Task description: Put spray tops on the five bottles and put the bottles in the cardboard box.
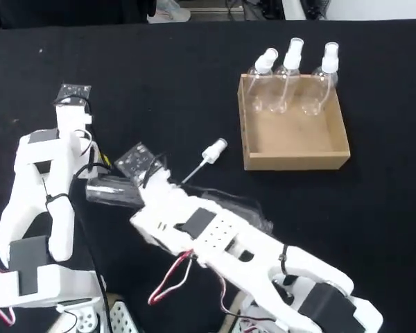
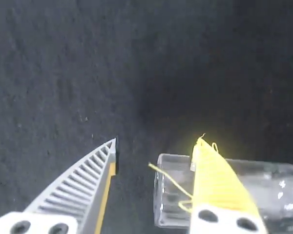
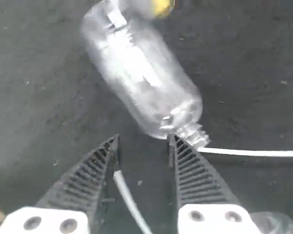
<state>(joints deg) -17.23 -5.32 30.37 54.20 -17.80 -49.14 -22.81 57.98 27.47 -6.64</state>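
While an uncapped bottle (image 3: pixel 136 68) lies on the bench (image 1: pixel 159 69), the left gripper (image 2: pixel 157 142) at its base shows spread jaws and right gripper (image 3: pixel 143 140) at its neck shows partly closed ones.

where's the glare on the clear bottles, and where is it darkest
right wrist view: white glare streaks run along the lying bottle; left wrist view: that bottle glints only faintly, and the table beyond it is darkest; high view: the three bottles in the cardboard box catch soft highlights.

Bottles (image 1: pixel 286 94) crowd box (image 1: pixel 295 161) far side — near half open
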